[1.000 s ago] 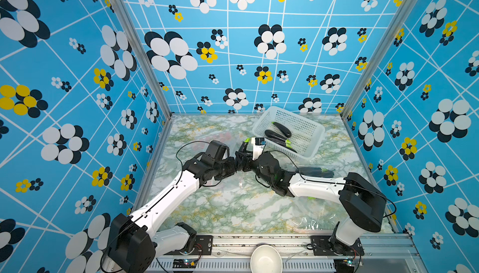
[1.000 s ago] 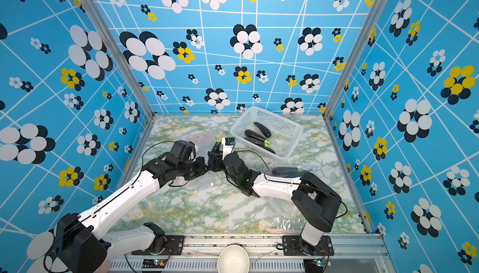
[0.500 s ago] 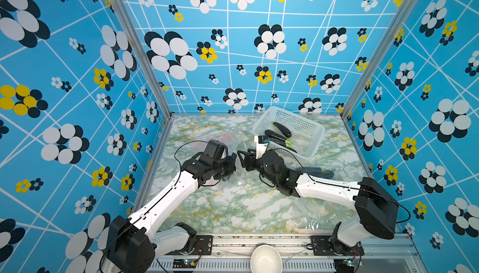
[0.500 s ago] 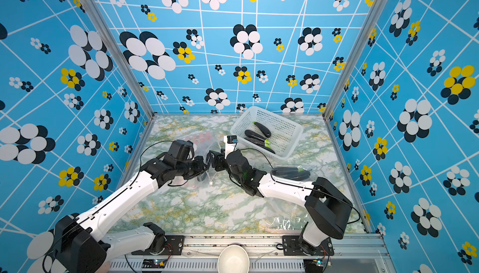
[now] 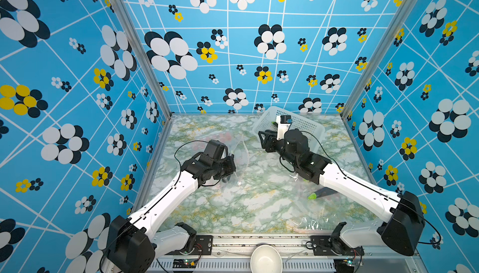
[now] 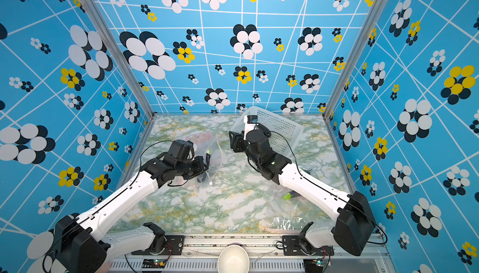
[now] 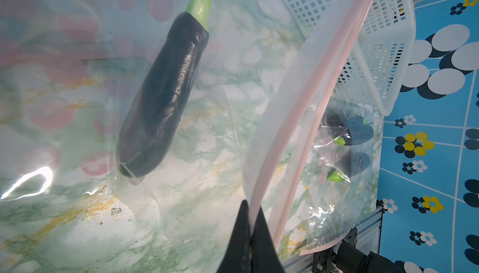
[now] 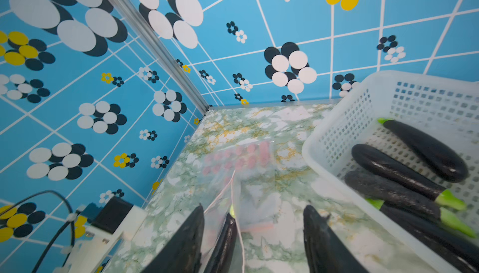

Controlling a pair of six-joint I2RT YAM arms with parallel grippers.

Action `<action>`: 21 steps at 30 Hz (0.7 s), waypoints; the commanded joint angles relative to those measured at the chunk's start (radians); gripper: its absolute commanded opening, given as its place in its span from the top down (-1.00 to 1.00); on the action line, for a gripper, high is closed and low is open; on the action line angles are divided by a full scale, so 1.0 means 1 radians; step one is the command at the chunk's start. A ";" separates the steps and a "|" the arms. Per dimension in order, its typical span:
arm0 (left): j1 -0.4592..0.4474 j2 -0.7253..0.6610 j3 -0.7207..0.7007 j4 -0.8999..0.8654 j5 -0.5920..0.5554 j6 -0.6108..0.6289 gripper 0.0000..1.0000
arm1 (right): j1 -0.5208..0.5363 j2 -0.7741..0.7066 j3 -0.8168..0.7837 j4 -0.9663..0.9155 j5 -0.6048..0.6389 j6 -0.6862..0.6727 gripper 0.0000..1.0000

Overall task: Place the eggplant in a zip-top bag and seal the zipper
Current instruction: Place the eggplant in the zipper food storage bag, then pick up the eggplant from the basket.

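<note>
While the long dark purple eggplant [image 7: 166, 90] with the green cap lies inside the see-through plastic zip-top bag [image 7: 220, 134], the bag's bottom rests on the green and white marble bench [image 5: 246, 207]. The bag has a pink zip strip and pink spots. In a top view its mouth [image 5: 242, 152] gapes in a leaf shape. The left claw [image 7: 250, 207] is pressed together, pinching the bag's rim by the pink strip.

The right claw [image 8: 253, 207] is spread wide with nothing in it. It hangs apart from the bag, just beside the white plastic basket with holes [image 8: 337, 129]. More dark purple eggplants [image 8: 394, 168] lie in that basket.

Another clear bag [image 7: 344, 155] with green-tipped eggplants lies on the bench near the right arm. A white round bowl [image 5: 265, 260] sits at the front edge.
</note>
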 commanded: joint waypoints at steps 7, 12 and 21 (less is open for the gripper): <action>0.011 -0.007 0.028 -0.034 -0.020 0.038 1.00 | -0.247 0.079 0.198 -0.397 -0.171 -0.165 -0.24; 0.012 -0.005 0.032 -0.045 -0.026 0.046 1.00 | -0.363 0.170 0.283 -0.485 -0.272 -0.243 -0.24; 0.017 0.002 0.031 -0.043 -0.030 0.048 1.00 | -0.499 0.424 0.478 -0.580 -0.379 -0.352 -0.26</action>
